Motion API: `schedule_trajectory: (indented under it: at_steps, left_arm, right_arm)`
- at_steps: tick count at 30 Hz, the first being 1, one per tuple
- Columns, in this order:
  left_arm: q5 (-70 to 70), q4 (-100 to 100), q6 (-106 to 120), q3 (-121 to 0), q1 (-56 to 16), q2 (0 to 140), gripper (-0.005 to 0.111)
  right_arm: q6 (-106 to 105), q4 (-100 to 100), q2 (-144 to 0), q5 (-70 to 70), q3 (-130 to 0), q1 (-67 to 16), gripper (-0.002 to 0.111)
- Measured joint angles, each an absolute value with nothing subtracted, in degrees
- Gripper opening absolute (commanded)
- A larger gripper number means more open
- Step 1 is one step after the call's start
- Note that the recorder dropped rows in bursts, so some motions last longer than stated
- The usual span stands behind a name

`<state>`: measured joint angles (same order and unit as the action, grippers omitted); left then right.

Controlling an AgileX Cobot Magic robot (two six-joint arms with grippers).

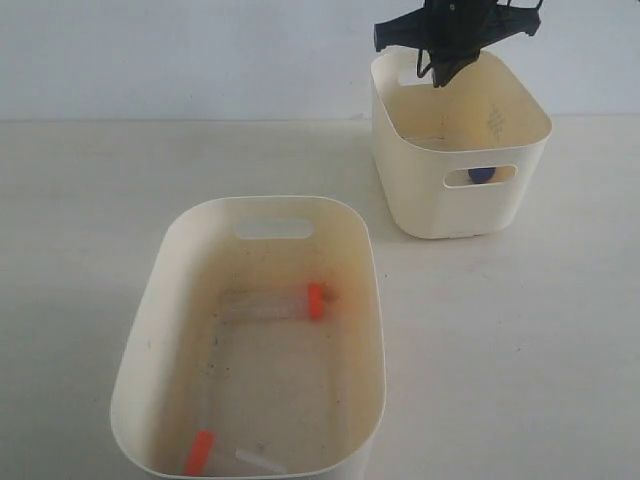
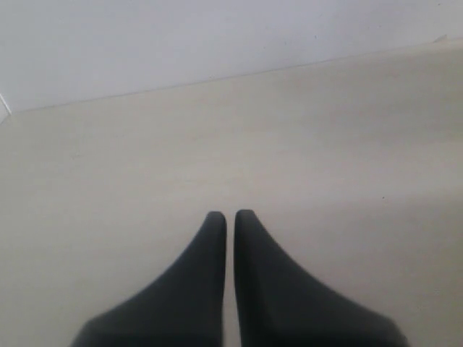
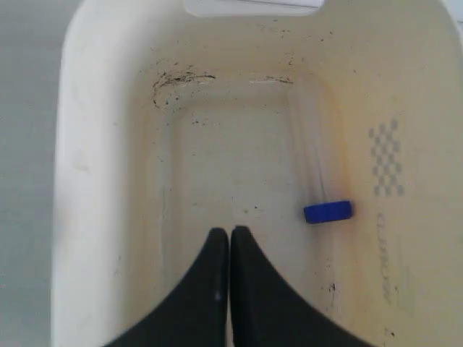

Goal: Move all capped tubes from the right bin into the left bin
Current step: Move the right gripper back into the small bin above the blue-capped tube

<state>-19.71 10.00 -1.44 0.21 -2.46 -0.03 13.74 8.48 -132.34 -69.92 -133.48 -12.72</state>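
Judging from how the things lie, the task is taken to be mostly done, with one transfer left. Two tubes are already in the left bin [image 1: 372, 300], which stands on the table [image 1: 80, 200] well apart from the right bin [image 1: 530, 150]. The nearer orange-capped tube [image 1: 280, 303] lies on the speckled floor at the end closer to the right bin. The farther orange-capped tube [image 1: 200, 452] lies at the end away from it. A pale clear shape [image 1: 260, 462] beside that second tube cannot be identified.

One blue-capped tube [image 3: 318, 173] is left inside the right bin. It is laid flat on the floor along one long wall, and its cap shows through the slot handle in the exterior view. Its body is clear and nearly lost against the cream floor, so the round blue cap is the plainest mark of it.

The right fingers [image 3: 213, 275] are pressed together and empty, held above the right bin and apart from the tube. The left fingers [image 2: 202, 275] are likewise pressed together, over bare table, with the right bin out of their view.
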Motion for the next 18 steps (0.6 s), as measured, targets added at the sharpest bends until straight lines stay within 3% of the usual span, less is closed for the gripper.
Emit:
schedule_trajectory:
  at_steps: [18]
  left_arm:
    - [-19.71, 10.00, -1.44, 0.21, -2.46, -0.03, 0.004]
  right_arm:
    - [12.85, 13.82, -136.88, -69.92, -134.59, -12.72, 0.000]
